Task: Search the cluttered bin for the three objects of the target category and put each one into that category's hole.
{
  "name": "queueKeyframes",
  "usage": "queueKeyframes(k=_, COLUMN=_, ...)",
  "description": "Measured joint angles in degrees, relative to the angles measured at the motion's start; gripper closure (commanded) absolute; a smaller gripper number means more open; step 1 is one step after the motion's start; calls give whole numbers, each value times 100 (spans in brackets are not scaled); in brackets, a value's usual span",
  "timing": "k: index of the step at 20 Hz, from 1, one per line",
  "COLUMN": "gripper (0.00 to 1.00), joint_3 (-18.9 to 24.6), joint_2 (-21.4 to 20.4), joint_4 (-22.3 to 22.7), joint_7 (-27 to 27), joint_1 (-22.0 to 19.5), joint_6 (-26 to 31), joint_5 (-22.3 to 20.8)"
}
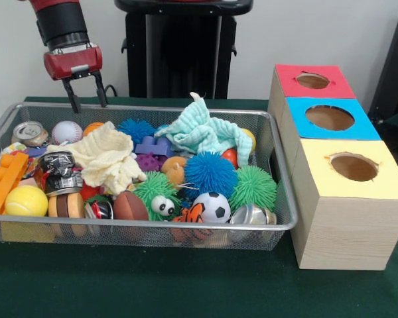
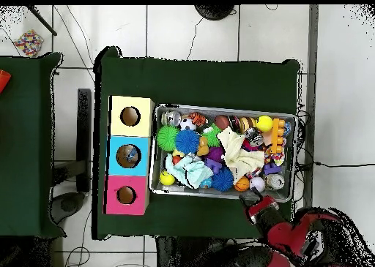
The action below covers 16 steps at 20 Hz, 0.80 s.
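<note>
Your gripper (image 1: 85, 99) hangs at the upper left of the front view, just above the far rim of the bin (image 1: 186, 111), released, holding nothing. The bin fills the left and centre of the frame. The box (image 1: 338, 165), with red, blue and yellow holes, stands at the right, just beside the bin.

The target category cannot be read from these views. Candidates lie scattered: a baseball (image 1: 67, 132) and can (image 1: 30, 133) at upper left, a soccer ball (image 1: 211, 207) and spiky balls (image 1: 209, 173) at centre.

Hazards, as judged:
- The rim lies directly beneath the fingers; a straight descent may strike the wire.
- Two cloths (image 1: 109, 157) cover items; a pinch may snag fabric instead.
- Round items are tightly packed; they may roll or slip from the grip.
</note>
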Motion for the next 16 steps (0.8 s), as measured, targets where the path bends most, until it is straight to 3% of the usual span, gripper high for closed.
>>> queueKeyframes(k=8, gripper=0, joint_3=3, joint_2=44, joint_4=-29, joint_7=-13, joint_1=-101, joint_6=-2, joint_5=159)
queueKeyframes(k=16, gripper=0, joint_3=50, joint_2=236, joint_4=-81, joint_7=-320, joint_1=-567, joint_6=-30, joint_5=780)
